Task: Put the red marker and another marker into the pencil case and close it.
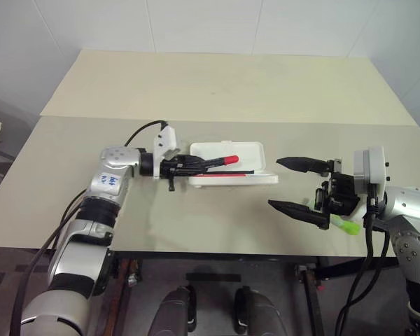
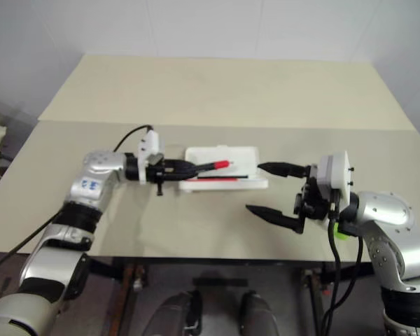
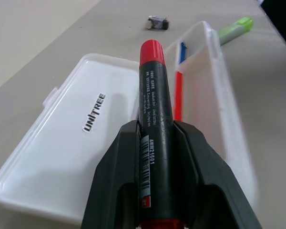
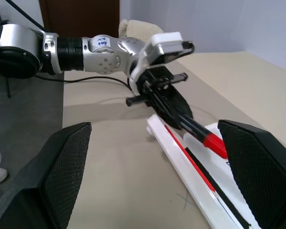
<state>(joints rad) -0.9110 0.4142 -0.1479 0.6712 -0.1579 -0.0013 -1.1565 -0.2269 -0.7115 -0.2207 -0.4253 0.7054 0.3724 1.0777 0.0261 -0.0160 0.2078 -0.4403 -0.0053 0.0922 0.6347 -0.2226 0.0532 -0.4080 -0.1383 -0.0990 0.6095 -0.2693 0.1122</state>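
Your left gripper (image 1: pixel 196 165) reaches in from the left over the bench (image 1: pixel 217 91), its fingers (image 3: pixel 200 171) pinching the red marker (image 1: pixel 220 162) by the black barrel. The marker lies nearly level in the grip, its red cap pointing right and sitting over the open case (image 1: pixel 231 164). In the left wrist view you see the cap above the line where the lid meets the tray. The case rests near the middle of the bench with its tray tipped up on its long edge and its lid folded back, the "unitree" print facing up on the lid, and red and blue stripes showing inside the tray. A small grey stub (image 3: pixel 158 22) lies on the bench beyond the case in the left wrist view. To the right of the case, apart from it, your right gripper (image 1: pixel 294 185) hangs above the bench with its fingers (image 1: pixel 297 211) spread wide and nothing between them, the tips aimed left toward the case. The green highlighter (image 1: pixel 344 226) lies on the bench near the front edge, partly hidden under your right gripper.
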